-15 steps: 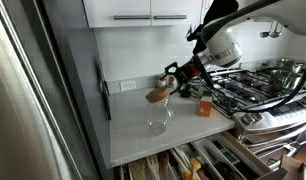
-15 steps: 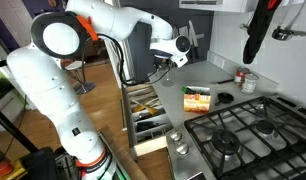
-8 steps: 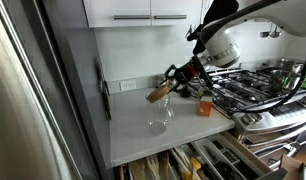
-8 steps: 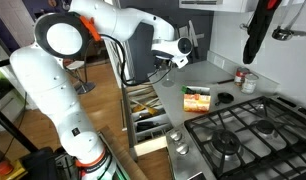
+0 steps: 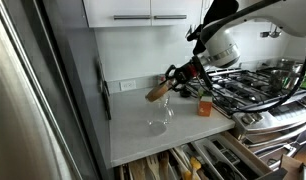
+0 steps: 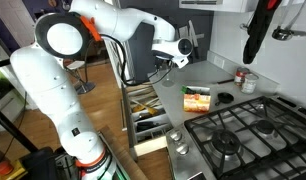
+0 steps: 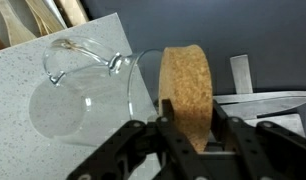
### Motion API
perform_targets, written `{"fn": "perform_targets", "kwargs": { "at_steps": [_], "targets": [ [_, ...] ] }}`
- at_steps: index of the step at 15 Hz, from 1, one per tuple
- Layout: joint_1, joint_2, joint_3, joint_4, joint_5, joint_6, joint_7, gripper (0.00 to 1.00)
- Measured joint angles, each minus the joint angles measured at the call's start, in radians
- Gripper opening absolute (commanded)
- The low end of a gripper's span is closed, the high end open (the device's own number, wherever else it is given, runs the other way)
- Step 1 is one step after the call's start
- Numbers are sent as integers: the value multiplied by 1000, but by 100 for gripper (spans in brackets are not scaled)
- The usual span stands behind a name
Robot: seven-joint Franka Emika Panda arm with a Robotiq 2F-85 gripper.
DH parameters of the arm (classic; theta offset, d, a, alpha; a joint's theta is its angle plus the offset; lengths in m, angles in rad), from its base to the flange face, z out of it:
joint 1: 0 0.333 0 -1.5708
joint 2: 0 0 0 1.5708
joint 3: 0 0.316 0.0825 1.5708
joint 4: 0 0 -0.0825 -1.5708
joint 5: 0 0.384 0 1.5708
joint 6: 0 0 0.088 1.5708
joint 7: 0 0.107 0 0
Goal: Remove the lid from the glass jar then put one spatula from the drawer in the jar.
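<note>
A thick round cork lid (image 7: 188, 90) stands on edge between my gripper's (image 7: 190, 122) two black fingers, which are shut on its flat faces. In an exterior view the gripper (image 5: 171, 80) holds the lid (image 5: 158, 92) tilted, just above the clear glass jar (image 5: 160, 122) on the white counter. From the wrist the jar's (image 7: 73, 90) open mouth and handle lie left of the lid. Wooden spatulas (image 7: 43, 15) show at the top left, in the open drawer (image 6: 145, 105) below the counter. My gripper (image 6: 173, 62) hovers over the counter's far end.
A small orange container (image 5: 204, 107) stands on the counter beside the gas stove (image 5: 255, 85). A knife (image 7: 263, 100) lies right of the lid. A food box (image 6: 197, 98) and a small jar (image 6: 249, 81) sit by the hob (image 6: 243, 135). Cabinets (image 5: 143, 12) hang overhead.
The fingers have closed in on the cork lid. The arm has barely moved, and the lid hangs at about the same spot above the jar.
</note>
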Motion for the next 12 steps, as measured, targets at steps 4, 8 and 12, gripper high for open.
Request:
{"fn": "perform_targets", "kwargs": {
  "at_steps": [4, 8, 12],
  "targets": [
    [-11, -46, -1, -3, 61, 0, -106, 14],
    [-46, -130, -12, -33, 62, 28, -197, 14],
    [-88, -168, -32, -92, 62, 92, -277, 14]
  ]
}}
